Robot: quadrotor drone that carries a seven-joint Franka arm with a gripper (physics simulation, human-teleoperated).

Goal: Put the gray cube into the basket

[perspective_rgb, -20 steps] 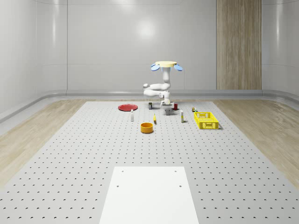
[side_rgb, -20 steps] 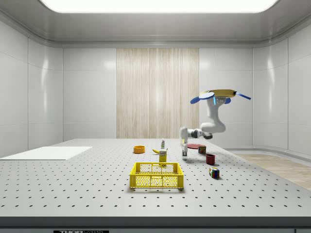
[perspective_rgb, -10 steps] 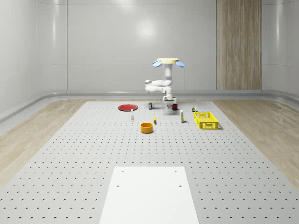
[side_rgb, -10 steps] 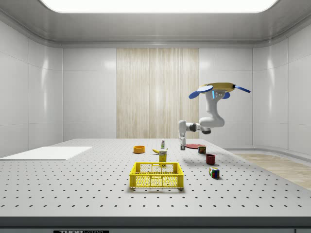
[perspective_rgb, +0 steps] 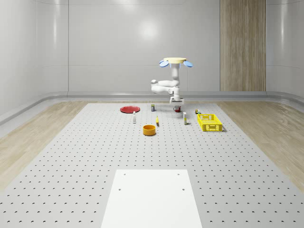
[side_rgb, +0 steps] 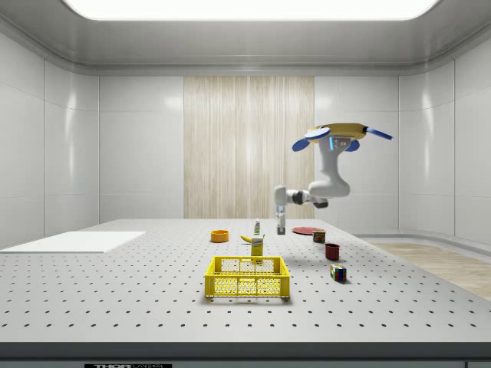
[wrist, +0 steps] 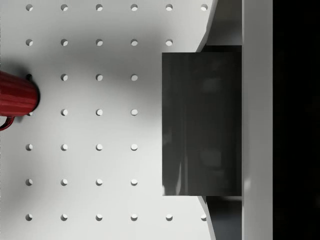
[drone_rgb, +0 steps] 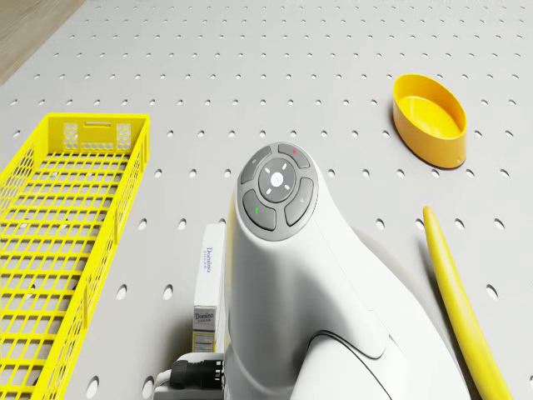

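- The drone (side_rgb: 341,134) hovers high over the far part of the desk (side_rgb: 115,291), with its white arm bent down in front of it.
- The fingers (side_rgb: 281,228) hang up in the air, off the desk, and point straight down.
- The wrist view shows what the far views do not: the fingers are clamped on the gray cube (wrist: 202,120). The cube is dark, smooth and a bit shiny, with flat sides and sharp edges.
- The wrist view also shows a red mug (wrist: 17,98), down on the desk well below the fingers and off to one side of them.
- The side view shows the yellow basket (side_rgb: 247,277), lower than the fingers and well apart from them, nearer that camera. It is made of thin plastic mesh with many small holes.
- The drone view shows a small white box (drone_rgb: 208,287) standing near the basket, a long yellow banana (drone_rgb: 454,292), and a round orange bowl (drone_rgb: 429,117).
- The desk is gray and flat, dotted with rows of little holes.
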